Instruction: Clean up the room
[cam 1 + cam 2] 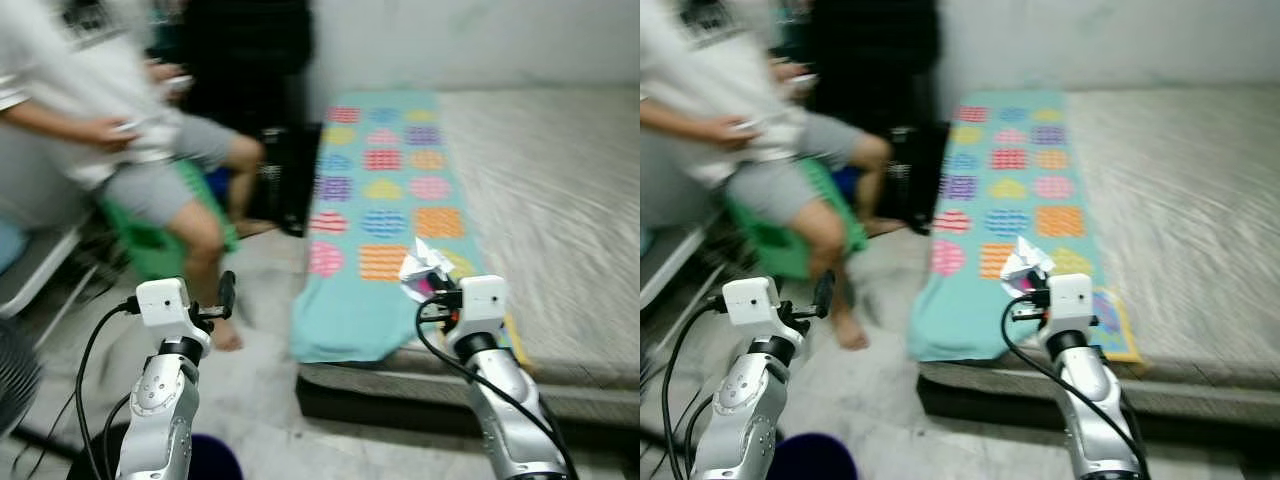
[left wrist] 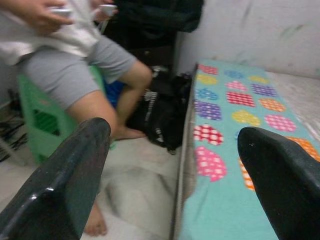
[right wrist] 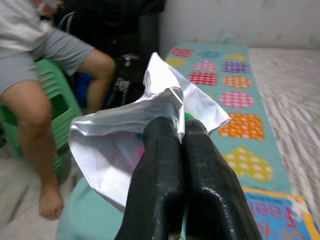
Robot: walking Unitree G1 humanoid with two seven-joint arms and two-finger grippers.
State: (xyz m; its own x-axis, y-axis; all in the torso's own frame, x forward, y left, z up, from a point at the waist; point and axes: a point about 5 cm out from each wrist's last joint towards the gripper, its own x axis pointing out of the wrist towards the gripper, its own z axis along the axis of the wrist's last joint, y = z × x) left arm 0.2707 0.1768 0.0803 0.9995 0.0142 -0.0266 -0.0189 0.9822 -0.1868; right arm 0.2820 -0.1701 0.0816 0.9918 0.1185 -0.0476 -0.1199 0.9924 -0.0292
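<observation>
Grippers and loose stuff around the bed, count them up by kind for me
Grippers: 2, left gripper open, right gripper shut on crumpled paper
Crumpled paper: 1
Heart-pattern blanket: 1
Black bag: 1
Green stool: 1
Total: 6

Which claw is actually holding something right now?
The right claw: its fingers are shut on crumpled white paper. The left claw is open and empty.

Person [image 1: 130, 120] seemingly left of bed [image 1: 560, 200]
</observation>
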